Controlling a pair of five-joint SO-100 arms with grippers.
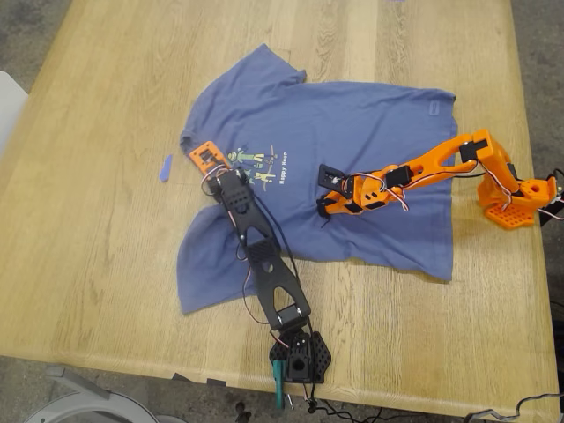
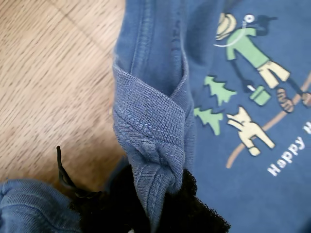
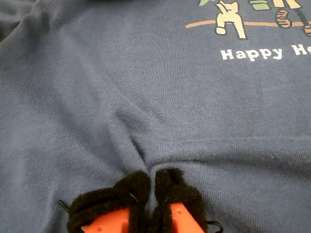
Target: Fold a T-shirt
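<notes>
T-shirt (image 1: pixel 370 167) lies spread on the wooden table (image 1: pixel 106 264), chest print up, taking most of the middle of the exterior view. One sleeve points to the far side, the other flares toward the near left of that view. Hem sits at the exterior view's right.

My first gripper (image 2: pixel 146 208), on the black arm (image 1: pixel 264 256) reaching in from the near edge, is clamped on the ribbed collar (image 2: pixel 150 126). The collar fabric stands bunched up out of the dark padded jaws, just beside the cartoon print (image 2: pixel 248 73).

My second gripper (image 3: pixel 153 194), on the orange arm (image 1: pixel 441 159) based at the exterior view's right, is pinched on a small ridge of the shirt's front. Creases run out from the pinch; the padded tips meet with only cloth between them. Text "Happy" (image 3: pixel 250 53) shows beyond it.

A small blue scrap (image 1: pixel 165 167) lies on bare wood, apart from the shirt, at the exterior view's left.
</notes>
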